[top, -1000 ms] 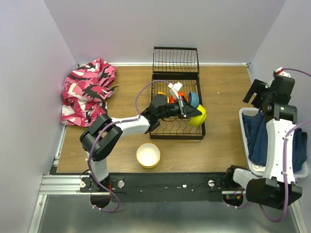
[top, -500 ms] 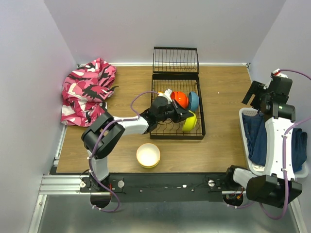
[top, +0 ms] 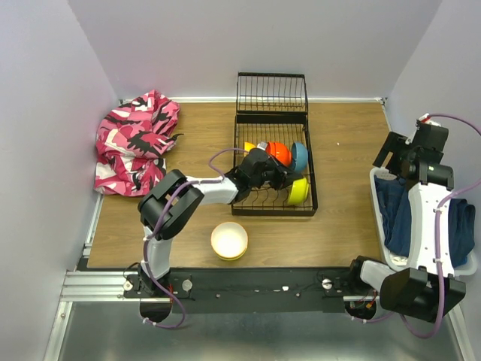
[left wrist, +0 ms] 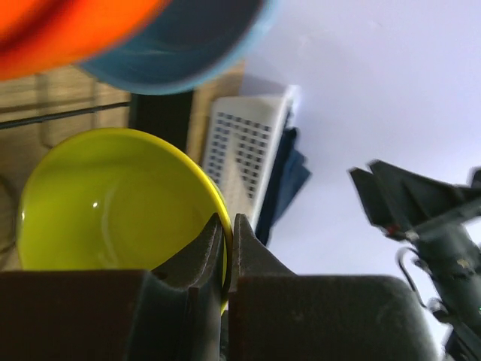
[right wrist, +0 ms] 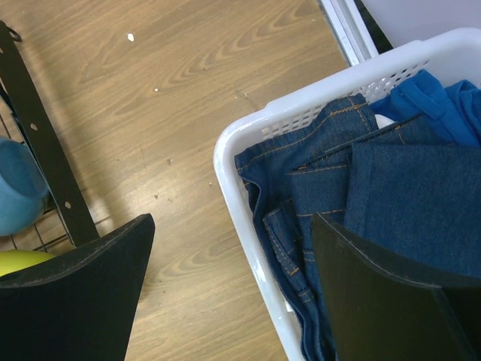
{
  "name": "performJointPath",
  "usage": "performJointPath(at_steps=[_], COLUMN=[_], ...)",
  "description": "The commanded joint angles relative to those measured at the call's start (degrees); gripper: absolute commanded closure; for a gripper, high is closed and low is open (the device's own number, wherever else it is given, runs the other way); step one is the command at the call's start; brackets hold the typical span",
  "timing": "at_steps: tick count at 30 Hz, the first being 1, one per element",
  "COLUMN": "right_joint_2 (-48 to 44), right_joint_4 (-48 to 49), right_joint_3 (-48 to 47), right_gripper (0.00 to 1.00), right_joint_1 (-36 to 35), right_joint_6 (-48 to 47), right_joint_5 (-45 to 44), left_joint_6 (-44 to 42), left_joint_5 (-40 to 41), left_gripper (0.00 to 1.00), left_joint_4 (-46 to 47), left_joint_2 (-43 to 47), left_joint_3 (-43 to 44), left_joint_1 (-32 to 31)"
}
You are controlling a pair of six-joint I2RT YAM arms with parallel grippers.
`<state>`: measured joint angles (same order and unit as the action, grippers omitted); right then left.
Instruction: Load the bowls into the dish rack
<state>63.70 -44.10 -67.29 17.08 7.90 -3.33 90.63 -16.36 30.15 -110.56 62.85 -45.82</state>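
The black wire dish rack (top: 248,201) stands mid-table with its flap raised at the far end. A red bowl (top: 278,153), a blue bowl (top: 300,156) and an orange bowl (top: 249,147) stand in it. My left gripper (top: 284,183) is inside the rack, shut on the rim of the lime green bowl (top: 298,191). In the left wrist view the jaws (left wrist: 228,226) pinch that bowl's rim (left wrist: 113,199), below the blue bowl (left wrist: 180,37). A cream-white bowl (top: 229,240) sits on the table near the front edge. My right gripper (right wrist: 233,222) is open and empty.
A white basket (top: 378,201) of blue denim stands at the right edge, under my right gripper; its rim shows in the right wrist view (right wrist: 248,135). A pink camouflage cloth (top: 135,143) lies at the back left. Walls close in on the table.
My left gripper has drawn back left and lowered the lime green bowl deeper into the rack's right side. The right arm has shifted only slightly.
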Motion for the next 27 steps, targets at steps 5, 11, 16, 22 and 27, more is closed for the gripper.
performJointPath(at_steps=[5,11,16,22,27], right_joint_2=[0.7,1.9,1.8,0.8,0.9], right_joint_4=[0.8,1.1,1.8,2.3,2.0], right_joint_3=[0.8,0.3,0.8,2.3,1.7], right_gripper=[0.08,0.08,0.08,0.08,0.08], right_joint_1=[0.6,0.6,0.6,0.6,0.6], right_joint_6=[-0.3,-0.1,0.5,1.4,1.8], right_joint_5=[0.0,0.9,1.7,2.5,2.8], left_joint_6=[6.0,3.8,1.1,-2.6,-6.9], left_joint_5=[1.9,0.9,0.2,-0.6,-1.0], left_gripper=[1.0,0.96,0.59,0.39,0.26], left_joint_4=[-9.8,-10.3,-12.0,-11.9,-13.5], left_joint_2=[-3.9,-2.2,0.3,2.7,4.3], left_joint_3=[1.5,2.0,1.3,1.3,3.1], left_joint_1=[-0.8,-0.8,-0.6,-0.6,-0.2])
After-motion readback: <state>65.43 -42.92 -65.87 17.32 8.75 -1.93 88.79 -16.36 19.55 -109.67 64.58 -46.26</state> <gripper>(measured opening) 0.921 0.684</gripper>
